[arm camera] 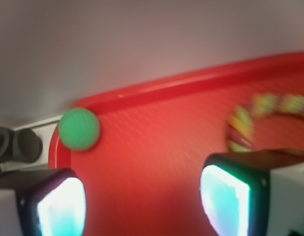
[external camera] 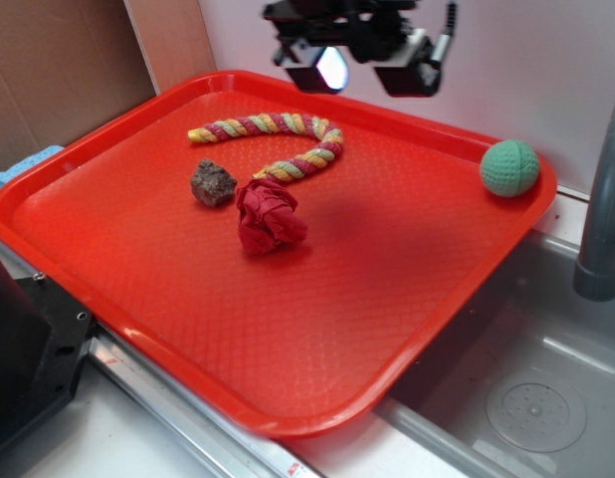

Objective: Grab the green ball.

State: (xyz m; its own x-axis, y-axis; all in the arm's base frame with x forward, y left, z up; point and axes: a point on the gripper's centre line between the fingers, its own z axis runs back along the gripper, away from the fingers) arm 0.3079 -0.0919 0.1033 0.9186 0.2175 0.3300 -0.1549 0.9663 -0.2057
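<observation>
The green ball (external camera: 510, 167) is a small mint-green knit sphere resting in the far right corner of the red tray (external camera: 288, 329). In the wrist view the green ball (arm camera: 79, 129) lies at the upper left, against the tray's rim. My gripper (external camera: 362, 75) hangs high above the tray's back edge, left of the ball and well apart from it. Its jaws are wide open with nothing between them. In the wrist view the gripper (arm camera: 142, 204) frames bare tray floor, and its pads (arm camera: 61, 209) glow pale.
A red cloth wad (external camera: 269, 216), a brown rock-like lump (external camera: 213, 183) and a striped rope (external camera: 278, 139) lie on the tray's left half. A grey faucet (external camera: 601, 199) and sink basin (external camera: 526, 398) are at the right. A wall stands behind the tray.
</observation>
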